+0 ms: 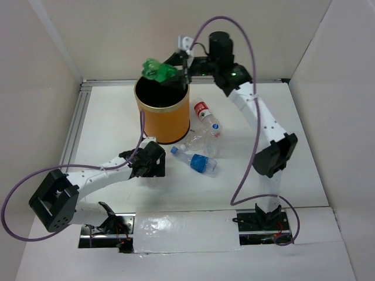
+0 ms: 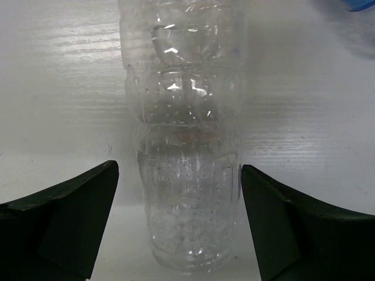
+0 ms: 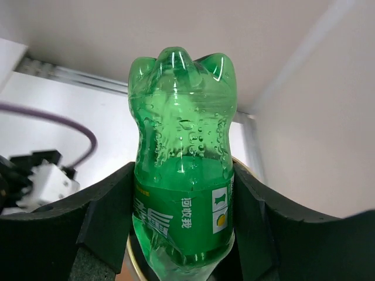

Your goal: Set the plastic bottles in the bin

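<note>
One green bottle (image 3: 181, 146) is all you're delivering so far. Your right gripper (image 3: 183, 196) is clamping it round the label, with the bin (image 1: 164, 120) sitting right beneath it, so the drop isn't done yet. I can't tell what's inside the bin, it's all black. Your left gripper (image 2: 179, 187) is gaping wide, with a clear bottle (image 2: 184, 117) lying between its fingers, ungripped. Just beyond it, a blue-label bottle (image 1: 202, 163) and a red-label bottle (image 1: 202, 110) are waiting. Nothing's looking like it's blocking the drop.
</note>
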`<state>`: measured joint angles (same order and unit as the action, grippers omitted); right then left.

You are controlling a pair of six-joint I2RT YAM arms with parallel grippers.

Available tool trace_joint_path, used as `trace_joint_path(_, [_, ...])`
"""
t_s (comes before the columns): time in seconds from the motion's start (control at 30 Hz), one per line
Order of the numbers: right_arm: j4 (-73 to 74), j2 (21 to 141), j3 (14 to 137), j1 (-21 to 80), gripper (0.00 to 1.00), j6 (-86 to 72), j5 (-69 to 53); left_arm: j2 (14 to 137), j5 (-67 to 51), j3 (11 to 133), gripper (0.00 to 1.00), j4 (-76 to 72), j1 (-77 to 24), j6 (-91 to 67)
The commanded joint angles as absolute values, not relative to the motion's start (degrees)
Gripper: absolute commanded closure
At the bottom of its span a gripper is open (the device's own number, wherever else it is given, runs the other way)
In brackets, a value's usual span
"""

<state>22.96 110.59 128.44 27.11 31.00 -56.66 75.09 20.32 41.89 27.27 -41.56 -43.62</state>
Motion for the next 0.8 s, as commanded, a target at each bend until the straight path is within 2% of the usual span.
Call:
trace_joint_path(0.0, [20.21,115.83,131.84,29.51,0.92,26.11,-55.47,76.2,22.85,40.35,0.03,25.32,-42.36,-46.84])
trace_joint_path(0.03, [18.82,117.23,131.84,30.14,0.91,24.89,-54.33,76.2,22.16,40.34,0.08,24.62,-42.36,-46.85])
trace_joint_path(0.07, [18.11,117.86,131.84,30.67,0.86,24.09,-54.32,76.2,22.15,39.56,0.16,24.0,-42.36,-47.37])
trace_joint_path(0.1, [17.58,118.47,131.84,30.67,0.86,23.3,-54.32,76.72,22.15,38.85,0.25,23.99,-42.89,-47.37])
trace_joint_path(0.13, [17.06,119.69,131.84,30.67,0.66,21.55,-53.62,76.73,21.54,38.85,0.46,23.3,-42.89,-47.37])
trace_joint_path(0.23, [15.56,120.5,131.84,30.06,0.16,19.08,-52.91,77.34,21.01,37.71,0.69,23.29,-43.41,-47.37])
trace_joint_path(0.27, [15.56,120.5,131.84,30.06,0.09,17.68,-52.91,76.82,21.01,37.71,0.79,23.29,-43.42,-47.37])
trace_joint_path(0.3, [15.56,119.89,131.84,29.54,0.01,17.67,-52.91,75.16,21.01,37.71,0.85,23.29,-44.03,-47.37])
trace_joint_path(0.37, [15.56,117.61,131.84,29.53,0.01,16.62,-52.39,72.17,21.01,38.84,0.96,26.52,-44.82,-47.37])
trace_joint_path(0.43, [15.56,115.5,132.36,27.61,0.01,15.39,-50.02,67.87,21.61,42.25,1.0,29.08,-46.57,-47.37])
trace_joint_path(0.57, [18.1,106.3,125.79,21.99,0.01,13.54,-45.18,57.23,21.1,52.36,1.0,30.67,-47.29,-41.76])
trace_joint_path(0.6, [19.58,102.34,120.2,18.75,0.03,12.93,-45.18,55.3,20.57,57.6,1.0,28.24,-47.29,-38.18])
trace_joint_path(0.63, [19.6,102.31,116.93,16.98,0.12,12.92,-45.18,55.28,20.57,57.66,1.0,26.99,-47.29,-36.4])
trace_joint_path(0.67, [22.04,98.3,113.59,15.14,0.29,15.1,-46.31,55.28,20.57,63.05,1.0,25.68,-47.29,-34.47])
trace_joint_path(0.77, [26.79,92.48,99.7,9.61,0.95,18.8,-47.02,60.63,21.18,73.51,1.0,20.07,-46.76,-27.97])
